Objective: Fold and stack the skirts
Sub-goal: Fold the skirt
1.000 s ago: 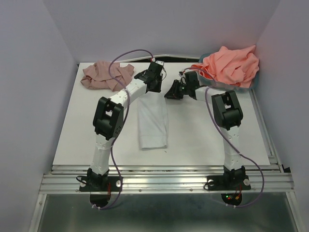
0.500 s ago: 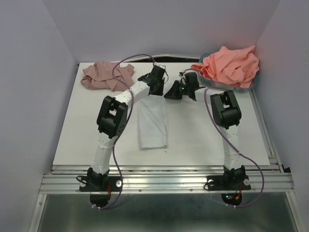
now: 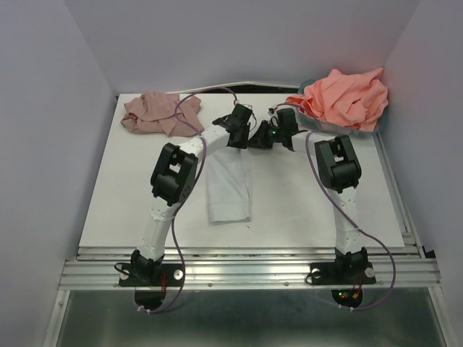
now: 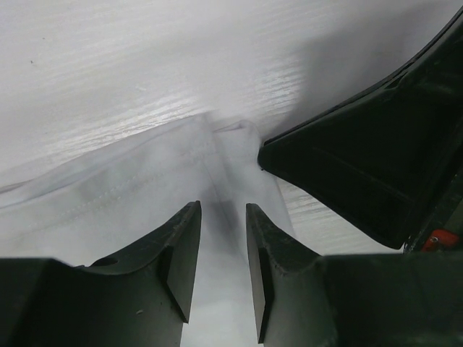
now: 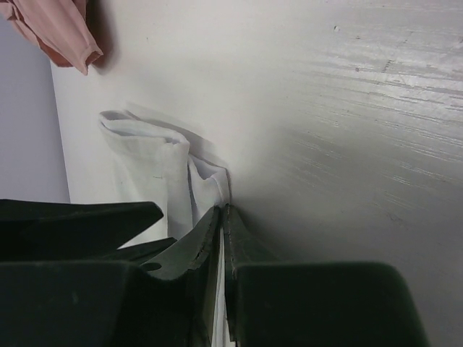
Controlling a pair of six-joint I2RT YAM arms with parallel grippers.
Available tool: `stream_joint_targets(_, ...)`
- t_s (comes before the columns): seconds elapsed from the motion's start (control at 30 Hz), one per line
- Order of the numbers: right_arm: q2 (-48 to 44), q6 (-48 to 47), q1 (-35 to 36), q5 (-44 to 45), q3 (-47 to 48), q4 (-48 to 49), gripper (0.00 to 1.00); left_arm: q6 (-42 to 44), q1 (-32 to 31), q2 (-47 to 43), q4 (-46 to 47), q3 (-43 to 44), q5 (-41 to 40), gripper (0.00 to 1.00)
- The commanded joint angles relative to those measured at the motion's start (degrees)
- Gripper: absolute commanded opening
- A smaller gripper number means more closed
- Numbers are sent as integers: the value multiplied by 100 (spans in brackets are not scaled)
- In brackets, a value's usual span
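My right gripper (image 5: 223, 211) is pinched tight on the far corner of the white skirt (image 3: 230, 184) lying mid tabletop (image 3: 311, 202); left gripper (image 4: 221, 210) sits part open over that same edge, holding nothing.

Left arm (image 3: 170, 177) and right arm (image 3: 338, 166) both reach toward the middle of the worktop's far edge, wrists nearly meeting. Left gripper (image 4: 222, 210): fingers parted by a narrow gap. Right gripper (image 5: 221, 210): fingers pressed together, pinching the pale skirt (image 5: 155, 170) at its edge.
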Motion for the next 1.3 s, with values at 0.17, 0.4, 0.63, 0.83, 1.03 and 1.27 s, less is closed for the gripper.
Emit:
stream_joint_targets(0.17,183,0,50,68,114,61,10,-66,-52,138,30,343,-167,37)
stream_joint_targets(0.4,191,0,50,77,114,79,10,-74,-61,68,-6,335,-282,18)
stream_joint_targets(0.63,156,61,50,77,9,158,10,-92,-69,-432,117,45,-185,6)
stream_joint_targets(0.83,139,114,50,95,-27,228,10,-109,-245,-819,258,-236,-150,5)
stream_joint_targets(1.03,121,149,50,86,-18,246,10,-101,-342,-776,267,-193,-123,5)
stream_joint_targets(1.27,112,175,50,51,-26,272,10,-101,-333,-363,109,159,-193,12)
